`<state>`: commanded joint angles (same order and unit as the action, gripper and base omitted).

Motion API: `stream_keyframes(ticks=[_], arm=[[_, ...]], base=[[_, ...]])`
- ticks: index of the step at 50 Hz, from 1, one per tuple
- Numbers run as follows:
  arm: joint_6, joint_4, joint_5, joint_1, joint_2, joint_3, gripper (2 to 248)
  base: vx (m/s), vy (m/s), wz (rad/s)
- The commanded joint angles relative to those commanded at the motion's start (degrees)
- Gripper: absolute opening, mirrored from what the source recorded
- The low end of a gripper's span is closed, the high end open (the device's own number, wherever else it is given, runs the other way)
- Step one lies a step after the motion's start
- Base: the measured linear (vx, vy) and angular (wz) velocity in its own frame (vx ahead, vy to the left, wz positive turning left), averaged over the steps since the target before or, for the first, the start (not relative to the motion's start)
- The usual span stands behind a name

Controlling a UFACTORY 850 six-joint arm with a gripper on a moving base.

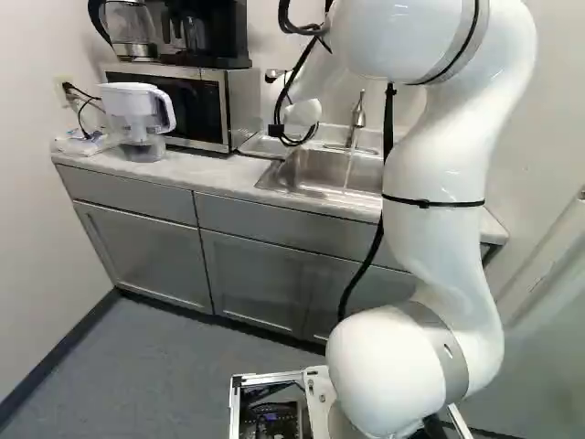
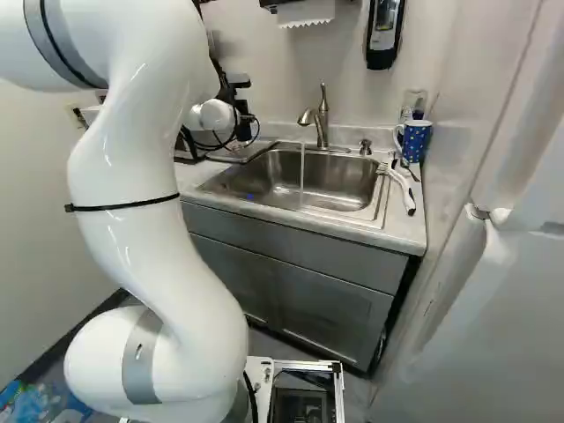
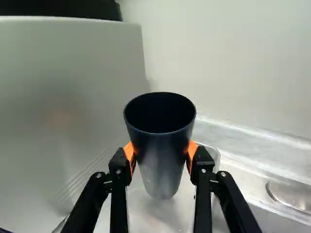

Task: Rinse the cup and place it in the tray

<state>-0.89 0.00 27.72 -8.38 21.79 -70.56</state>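
Note:
In the wrist view my gripper (image 3: 160,154) is shut on a dark cup (image 3: 159,145), with an orange pad against either side. The cup's open mouth faces the camera, and its narrower base points away, over a pale, see-through tray (image 3: 216,154). Whether the base touches the tray I cannot tell. In the base views the wrist and black parts hide the fingers and the cup. From the faucet (image 2: 322,119) a thin stream of water (image 2: 302,167) runs into the sink (image 2: 348,181).
Left of the sink stands a microwave (image 1: 228,105), with a water pitcher (image 1: 137,119) beside it. A blue dotted mug (image 2: 414,141) and a white-handled brush (image 2: 403,189) lie right of the sink. The counter's front edge (image 1: 219,186) runs ahead of the base.

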Motion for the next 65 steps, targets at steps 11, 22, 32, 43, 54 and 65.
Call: stream_keyframes(ticks=[11, 22, 32, 43, 54, 65], arm=[[0.0, 0.0, 0.0, 0.0, 0.8, 0.4, 122], [0.0, 0.0, 0.0, 0.0, 1.7, 0.7, 122], [0.0, 0.0, 0.0, 0.0, 2.3, 0.9, 122], [0.0, 0.0, 0.0, 0.0, 2.3, 0.9, 176], [0.0, 0.0, 0.0, 0.0, 2.3, 0.9, 245], [0.0, 0.0, 0.0, 0.0, 2.1, 0.8, 247]], base=[[0.0, 0.0, 0.0], [0.0, 0.0, 0.0], [0.0, 0.0, 0.0], [0.0, 0.0, 0.0], [0.0, 0.0, 0.0], [0.0, 0.0, 0.0]])
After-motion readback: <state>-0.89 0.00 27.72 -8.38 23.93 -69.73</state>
